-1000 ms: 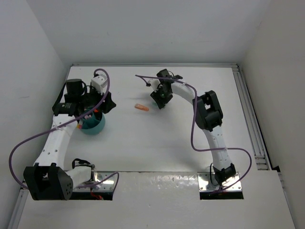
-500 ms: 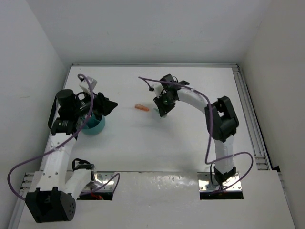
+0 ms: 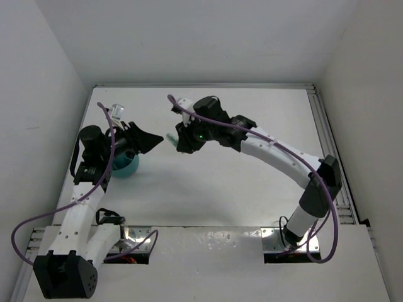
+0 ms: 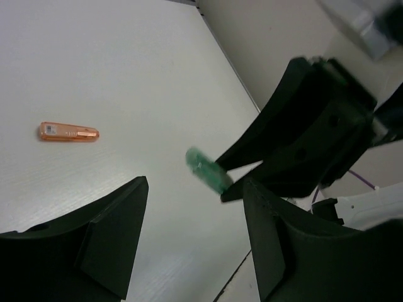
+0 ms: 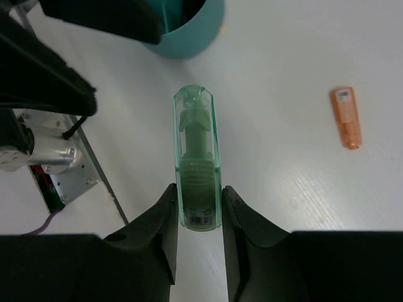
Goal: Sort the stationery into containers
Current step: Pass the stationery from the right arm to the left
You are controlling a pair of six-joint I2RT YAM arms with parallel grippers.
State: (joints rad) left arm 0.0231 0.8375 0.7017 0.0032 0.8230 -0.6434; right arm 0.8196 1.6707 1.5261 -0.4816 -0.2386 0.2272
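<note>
My right gripper [image 3: 178, 139] is shut on a mint green marker [image 5: 198, 160] and holds it above the table, tip pointing toward the teal bowl [image 5: 192, 31]. The marker also shows in the top view [image 3: 170, 138] and the left wrist view [image 4: 208, 170]. My left gripper [image 3: 153, 141] is open and empty, raised just right of the bowl [image 3: 126, 167] and facing the marker; its fingers [image 4: 116, 236] stand wide apart. An orange marker [image 4: 68, 132] lies flat on the table, also seen in the right wrist view [image 5: 346, 117]. The bowl's contents are hidden by the left arm.
The left arm's base plate [image 5: 60, 170] and cables sit at the table's near edge. The two grippers are close together, tips nearly meeting. White walls enclose the table on the left, back and right.
My right arm swung left across the table with the mint marker, over the orange marker's spot. My left gripper lifted off the bowl and turned right toward it.
</note>
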